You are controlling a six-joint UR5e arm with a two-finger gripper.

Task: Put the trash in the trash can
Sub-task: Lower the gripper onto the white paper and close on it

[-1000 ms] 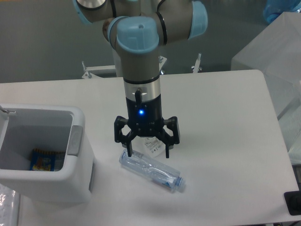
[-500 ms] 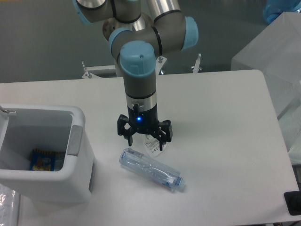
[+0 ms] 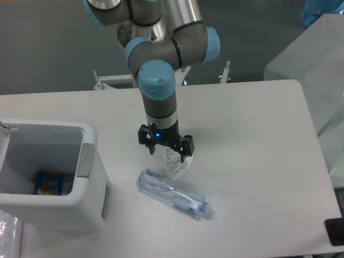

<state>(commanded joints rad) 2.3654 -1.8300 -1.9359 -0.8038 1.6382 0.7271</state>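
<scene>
Near the white table's [image 3: 258, 161] centre, the black two-finger gripper [image 3: 167, 156] hovers open above the small crumpled clear wrapper with dark print [image 3: 174, 165]. Just beside it at 6 o'clock lies the crushed transparent bottle [image 3: 173, 193]. At 9 o'clock stands the white boxy bin [image 3: 80, 215], well apart.

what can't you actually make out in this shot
- Gripper: the fingertips are apart above the crumpled wrapper, but how high above is hard to judge.
- Wrapper print: too small to read.
- Trash can: cut off by the left edge; its walls hide part of the floor, and the colourful packet inside is too blurred to identify.
- Bottle: whether it has a cap is unclear.
</scene>
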